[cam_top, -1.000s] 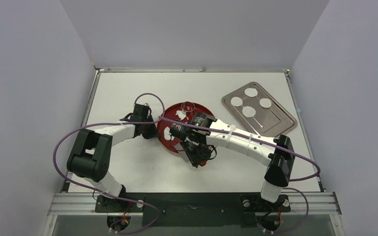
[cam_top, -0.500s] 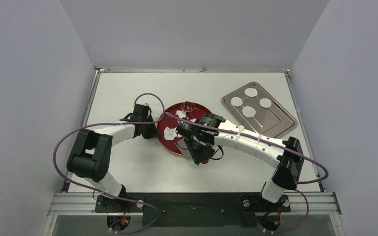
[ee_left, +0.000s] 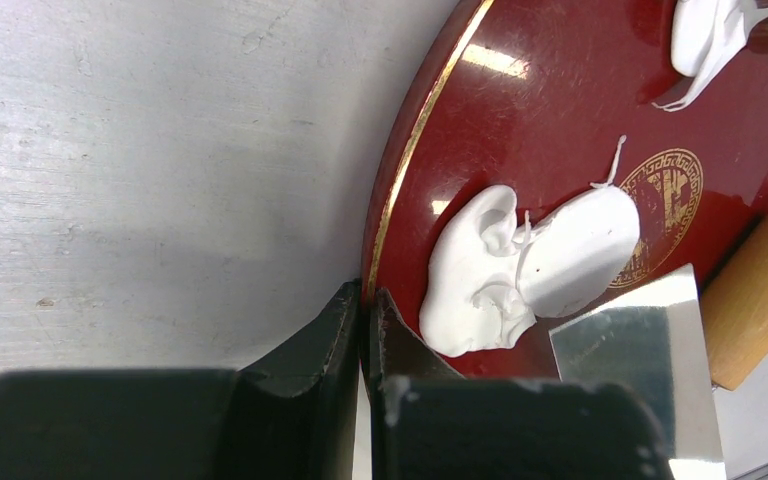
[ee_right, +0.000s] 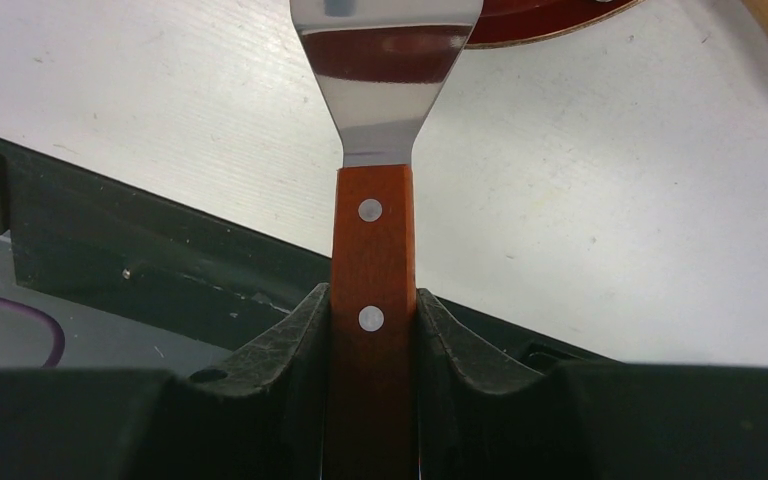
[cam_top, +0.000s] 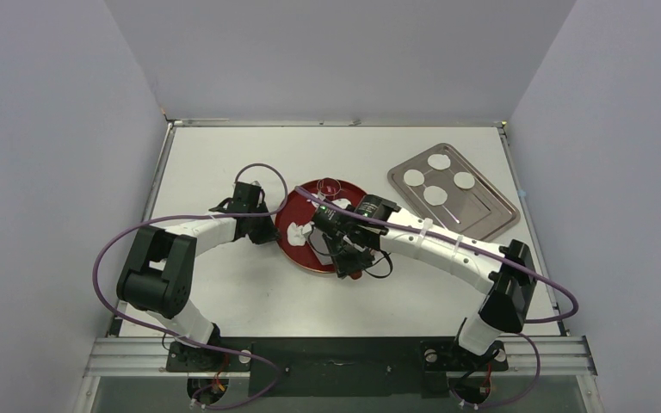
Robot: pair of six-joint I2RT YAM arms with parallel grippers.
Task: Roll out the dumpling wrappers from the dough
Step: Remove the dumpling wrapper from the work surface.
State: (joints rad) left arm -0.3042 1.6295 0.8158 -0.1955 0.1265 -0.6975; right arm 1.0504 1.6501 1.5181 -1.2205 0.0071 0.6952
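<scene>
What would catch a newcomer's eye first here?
A crumpled white dough lump sits on the dark red plate, mid-table. The left gripper pinches the plate's left rim; the right gripper holds a wood-handled spatula, blade beside the dough. Four round white wrappers lie on the metal tray, far right.

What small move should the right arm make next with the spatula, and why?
Probably slide the spatula forward under the dough: its blade edge sits beside the crumpled lump on the red plate, whose rim the left gripper pinches. The right gripper clamps its handle.
</scene>
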